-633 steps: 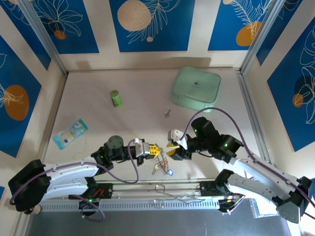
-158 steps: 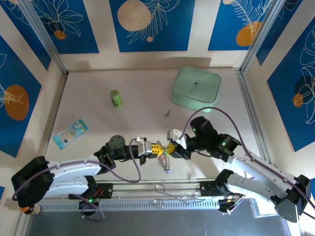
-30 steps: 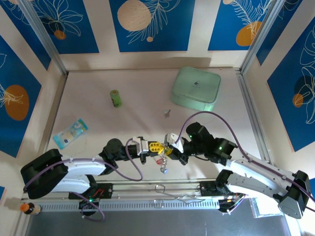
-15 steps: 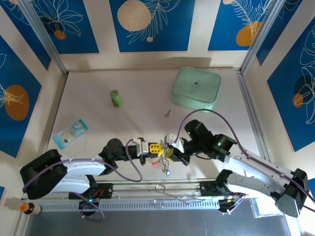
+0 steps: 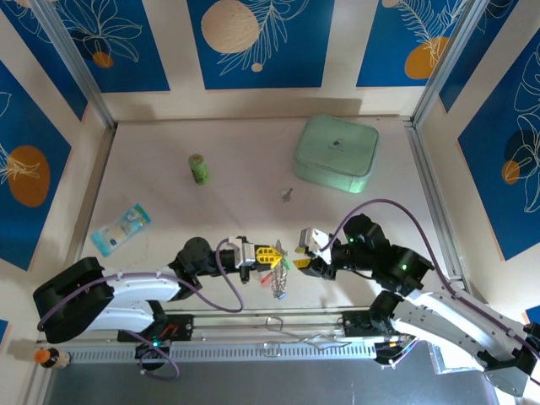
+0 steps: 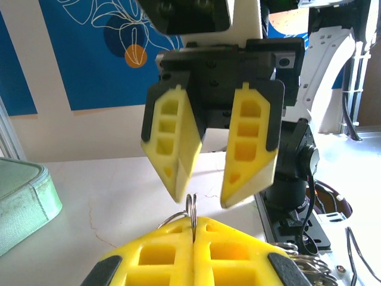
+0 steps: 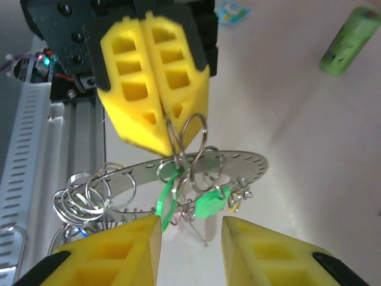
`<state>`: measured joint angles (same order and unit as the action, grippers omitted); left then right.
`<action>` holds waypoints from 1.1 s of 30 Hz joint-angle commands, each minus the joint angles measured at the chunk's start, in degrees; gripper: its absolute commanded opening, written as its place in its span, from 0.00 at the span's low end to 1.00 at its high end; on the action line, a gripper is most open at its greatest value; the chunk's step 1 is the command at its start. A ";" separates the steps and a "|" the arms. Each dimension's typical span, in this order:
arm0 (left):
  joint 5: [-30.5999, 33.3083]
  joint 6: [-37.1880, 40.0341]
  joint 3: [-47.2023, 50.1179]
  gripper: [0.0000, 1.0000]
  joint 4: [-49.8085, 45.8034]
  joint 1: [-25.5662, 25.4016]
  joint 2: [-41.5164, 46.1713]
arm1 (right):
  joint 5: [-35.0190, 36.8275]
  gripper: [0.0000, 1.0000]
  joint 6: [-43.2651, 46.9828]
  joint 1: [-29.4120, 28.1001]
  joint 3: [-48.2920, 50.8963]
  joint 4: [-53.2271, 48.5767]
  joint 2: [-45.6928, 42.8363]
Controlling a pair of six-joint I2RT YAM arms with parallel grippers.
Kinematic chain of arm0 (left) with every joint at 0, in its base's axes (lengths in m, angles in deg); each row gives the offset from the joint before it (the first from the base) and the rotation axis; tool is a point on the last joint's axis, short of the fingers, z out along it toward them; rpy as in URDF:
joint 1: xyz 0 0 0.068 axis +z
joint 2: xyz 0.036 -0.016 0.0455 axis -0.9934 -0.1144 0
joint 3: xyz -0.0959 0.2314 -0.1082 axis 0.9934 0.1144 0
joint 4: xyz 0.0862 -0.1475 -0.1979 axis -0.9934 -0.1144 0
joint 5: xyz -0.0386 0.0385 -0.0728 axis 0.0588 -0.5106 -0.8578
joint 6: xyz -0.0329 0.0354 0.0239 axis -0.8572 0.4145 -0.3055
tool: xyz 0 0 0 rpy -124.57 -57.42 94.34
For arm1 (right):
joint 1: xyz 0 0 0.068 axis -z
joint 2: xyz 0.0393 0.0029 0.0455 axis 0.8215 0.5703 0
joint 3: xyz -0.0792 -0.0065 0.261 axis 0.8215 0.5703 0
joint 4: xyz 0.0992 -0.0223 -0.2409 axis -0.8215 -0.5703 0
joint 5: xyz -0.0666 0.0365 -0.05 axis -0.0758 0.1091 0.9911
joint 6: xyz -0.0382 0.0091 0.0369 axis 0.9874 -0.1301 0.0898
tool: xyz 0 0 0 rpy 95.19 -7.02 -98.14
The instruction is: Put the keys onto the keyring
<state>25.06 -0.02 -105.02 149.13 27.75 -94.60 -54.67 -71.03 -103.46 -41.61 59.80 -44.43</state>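
A: Why are the left jaws clamped shut on the keyring (image 7: 235, 159), above the table (image 7: 309, 149)?
B: Steadies it, probably. Keys (image 7: 209, 205) dangle underneath. Right jaws hang open and empty just beside, likely lining up.

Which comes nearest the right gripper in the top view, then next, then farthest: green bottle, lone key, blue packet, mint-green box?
1. lone key, mid-table.
2. mint-green box, far right.
3. green bottle, far left.
4. blue packet, left edge.
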 commanded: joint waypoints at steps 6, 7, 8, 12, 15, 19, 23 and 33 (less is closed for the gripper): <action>-3.14 1.17 -2.20 0.00 0.27 -0.04 -0.20 | -5.90 0.32 1.83 -0.37 -0.86 3.65 1.97; -3.38 1.16 -2.35 0.00 0.43 -0.04 -0.34 | -6.13 0.32 1.97 -0.68 -0.95 3.99 2.29; -3.52 1.16 -2.38 0.00 0.55 -0.04 -0.49 | -6.27 0.32 2.11 -0.94 -1.08 4.24 2.48; -4.13 1.08 -2.70 0.00 0.84 -0.04 -0.93 | -6.45 0.29 2.65 -1.34 -1.25 5.06 3.47; -4.45 0.90 -2.73 0.00 1.23 -0.04 -1.15 | -7.10 0.26 2.94 -1.34 -1.34 5.77 4.40; -4.45 0.81 -2.76 0.00 1.46 -0.04 -1.38 | -8.41 0.23 2.93 -1.34 -1.76 6.61 5.77; -4.44 0.66 -2.75 0.00 1.81 -0.04 -1.45 | -8.57 0.10 3.24 -1.37 -2.32 6.46 6.78; 0.06 6.27 -7.22 0.13 -19.31 -0.13 2.14 | -4.21 0.00 11.31 -2.40 -10.81 -8.81 11.48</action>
<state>23.36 2.54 -108.45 139.56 27.77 -94.40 -59.22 -64.14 -104.64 -47.67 56.98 -34.44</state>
